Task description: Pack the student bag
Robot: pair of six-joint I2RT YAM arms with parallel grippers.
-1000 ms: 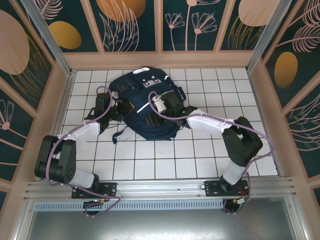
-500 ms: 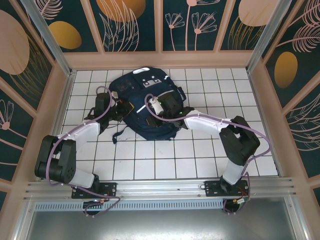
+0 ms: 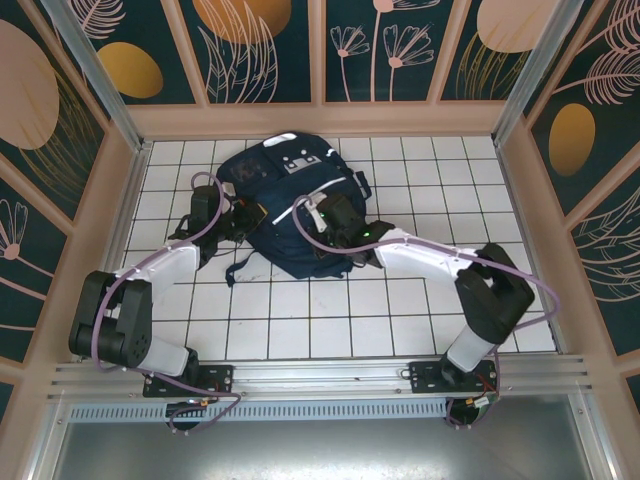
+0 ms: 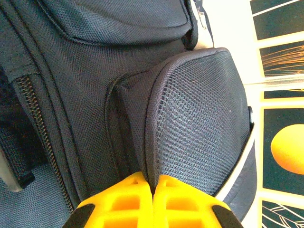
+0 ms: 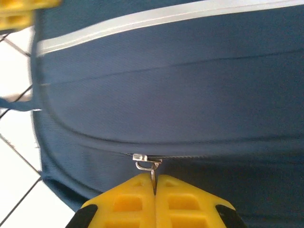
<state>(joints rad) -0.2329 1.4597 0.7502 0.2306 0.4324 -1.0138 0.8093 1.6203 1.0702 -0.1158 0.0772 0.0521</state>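
The small metal zipper pull (image 5: 147, 164) loses its lower end between the pressed-together yellow jaws of the right gripper (image 5: 154, 183). From above, that gripper covers part of the large navy-blue fabric backpack (image 3: 270, 185). A blurred yellow shape (image 5: 21, 12) is cut off at the right wrist view's top-left corner.

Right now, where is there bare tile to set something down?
Widest: the tiles between the student bag's near edge and the arm bases. Also free: the far right tiles between the bag, the right wall and the right arm. Crowded: the bag's left flank, with the left arm and loose straps, and its near-right side under the right arm.
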